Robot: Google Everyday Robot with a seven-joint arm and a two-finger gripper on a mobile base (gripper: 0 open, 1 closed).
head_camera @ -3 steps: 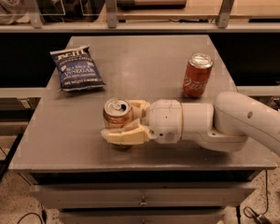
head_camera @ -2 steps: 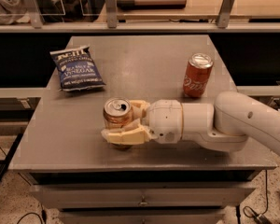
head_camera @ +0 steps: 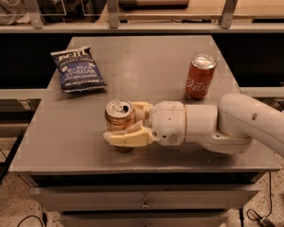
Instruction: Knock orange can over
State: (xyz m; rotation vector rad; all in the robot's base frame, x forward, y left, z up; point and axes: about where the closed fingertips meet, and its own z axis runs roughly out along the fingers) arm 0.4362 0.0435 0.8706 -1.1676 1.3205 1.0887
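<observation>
The orange can (head_camera: pixel 118 119), pale golden-orange with a silver top, stands upright near the front middle of the grey table (head_camera: pixel 146 70). My gripper (head_camera: pixel 122 123) reaches in from the right at can height. It is closed, with the can between its cream fingers: one finger (head_camera: pixel 128 137) lies along the can's near side around mid-height, the other (head_camera: pixel 142 109) is behind the can. The fingers look close to or touching the can. The can's lower part is hidden by the near finger.
A deeper red-orange can (head_camera: pixel 200 76) with white script stands upright at the back right. A blue chip bag (head_camera: pixel 77 69) lies at the back left. My white arm (head_camera: pixel 246 124) crosses the table's front right. A shelf rail (head_camera: pixel 142 26) runs behind the table.
</observation>
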